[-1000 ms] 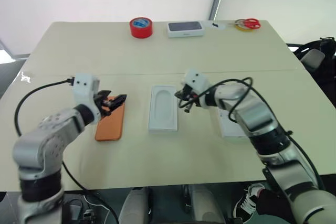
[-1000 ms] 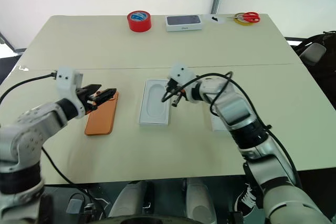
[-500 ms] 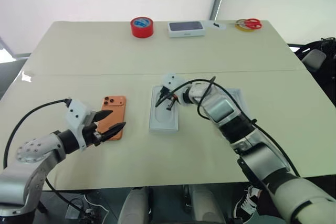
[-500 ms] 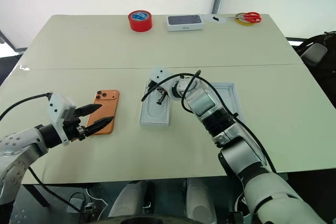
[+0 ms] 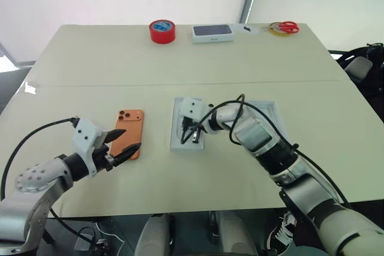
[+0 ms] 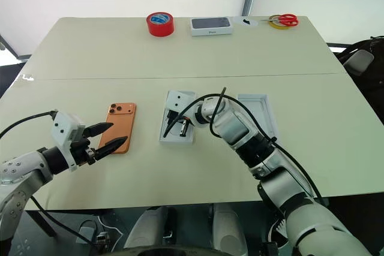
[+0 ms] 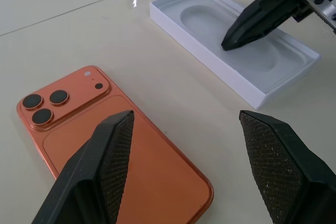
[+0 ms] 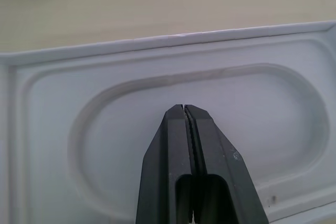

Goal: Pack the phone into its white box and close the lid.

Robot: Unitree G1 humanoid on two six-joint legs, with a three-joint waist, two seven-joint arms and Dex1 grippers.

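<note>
- Head views: the phone (image 5: 129,132) is lying flat on the table (image 5: 180,58), back up, lenses at its far end, left of the white moulded insert (image 5: 178,142). My left claw (image 5: 125,150) is hovering just over the phone's near end, fingers spread, gripping nothing. My right claw (image 5: 191,133) is pointing down into the insert, fingers pressed together with nothing between them. Just right of my right arm, a white tray (image 6: 264,112) is lying open on the table; I cannot tell whether it is the box or the lid. Along the far edge are sitting a red tape roll (image 5: 161,31), a white box with a dark top (image 5: 212,32) and red-handled scissors (image 5: 283,27).
- Left wrist view: my two fingers (image 7: 100,166) are standing wide apart above the phone's (image 7: 79,129) near end, not touching it. Beyond it, the right claw's tip (image 7: 247,27) is reaching into the insert's (image 7: 210,51) oval recess.
- Right wrist view: my fingers (image 8: 184,145) are clenched on nothing, pointing at the oval recess (image 8: 131,129) of the insert.
</note>
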